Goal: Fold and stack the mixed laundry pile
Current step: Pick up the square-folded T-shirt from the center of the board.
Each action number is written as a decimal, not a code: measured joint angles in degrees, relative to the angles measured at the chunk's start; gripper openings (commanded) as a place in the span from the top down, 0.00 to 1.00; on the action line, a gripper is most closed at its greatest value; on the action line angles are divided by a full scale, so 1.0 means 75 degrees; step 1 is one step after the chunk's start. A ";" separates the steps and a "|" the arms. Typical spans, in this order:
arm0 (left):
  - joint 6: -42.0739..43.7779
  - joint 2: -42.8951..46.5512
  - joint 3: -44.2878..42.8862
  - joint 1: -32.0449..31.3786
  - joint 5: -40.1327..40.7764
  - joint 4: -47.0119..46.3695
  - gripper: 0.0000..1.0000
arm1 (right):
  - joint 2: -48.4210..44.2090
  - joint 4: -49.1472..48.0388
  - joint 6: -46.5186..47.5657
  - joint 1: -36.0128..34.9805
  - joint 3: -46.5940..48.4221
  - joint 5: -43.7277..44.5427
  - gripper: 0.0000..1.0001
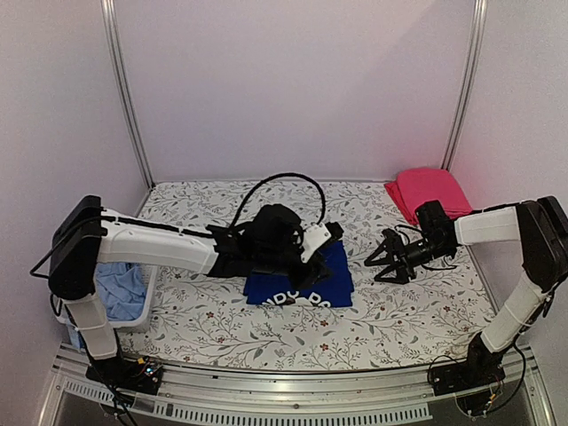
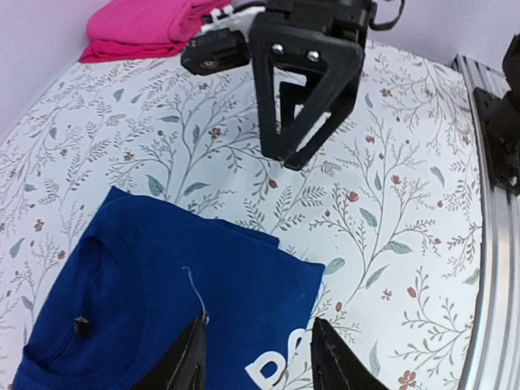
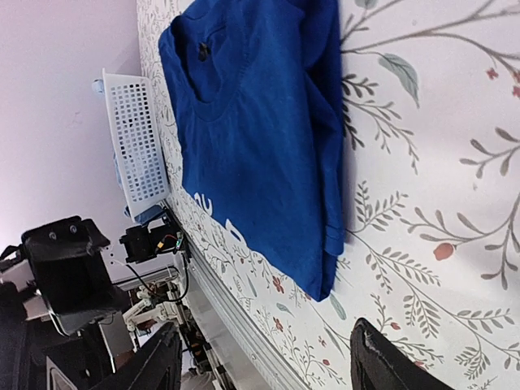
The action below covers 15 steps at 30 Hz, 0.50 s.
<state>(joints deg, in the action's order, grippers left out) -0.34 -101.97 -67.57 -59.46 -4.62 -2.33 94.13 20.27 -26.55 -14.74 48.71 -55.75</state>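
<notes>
A royal-blue shirt (image 1: 302,288) with white print lies folded flat at the table's middle. My left gripper (image 1: 312,266) hovers low over it. In the left wrist view its jaws stand open (image 2: 258,357) astride the shirt's (image 2: 162,301) right part, and a loose thread sits at the left fingertip (image 2: 193,353). My right gripper (image 1: 376,258) is open just right of the shirt, above the cover. Its wrist view looks along the shirt's (image 3: 252,138) folded edge, with nothing between its fingers (image 3: 272,361). A red-pink garment (image 1: 429,191) lies folded at the back right. A light-blue shirt (image 1: 120,288) sits in the basket.
A white perforated basket (image 1: 146,306) stands at the table's left edge. The floral table cover (image 1: 399,328) spreads under everything. Metal frame posts rise at the back corners, and an aluminium rail (image 1: 293,404) runs along the near edge.
</notes>
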 measured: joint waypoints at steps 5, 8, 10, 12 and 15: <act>0.1320 -0.1501 -0.0895 -0.0772 0.0350 0.0510 0.70 | -0.0023 -0.0251 -0.0484 0.0067 -0.0560 0.0064 0.30; 0.1763 -0.2221 -0.1311 -0.1014 0.0431 0.0685 0.70 | -0.0090 -0.0443 -0.0714 0.0070 -0.0761 0.0085 0.29; 0.1985 -0.2562 -0.1507 -0.1102 0.0469 0.0764 0.68 | -0.0154 -0.0548 -0.0828 0.0070 -0.0871 0.0085 0.30; 0.2122 -0.2836 -0.1714 -0.1137 0.0577 0.0833 0.68 | -0.0189 -0.0673 -0.0947 0.0070 -0.0962 0.0087 0.29; 0.2241 -0.3223 -0.2049 -0.1137 0.0807 0.0857 0.71 | -0.0198 -0.0833 -0.1102 0.0070 -0.1070 0.0087 0.28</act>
<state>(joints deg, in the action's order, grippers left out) 16.47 -126.15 -82.94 -67.99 1.43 4.10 92.64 14.02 -34.81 -14.22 40.69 -55.09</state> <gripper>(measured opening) 0.320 0.708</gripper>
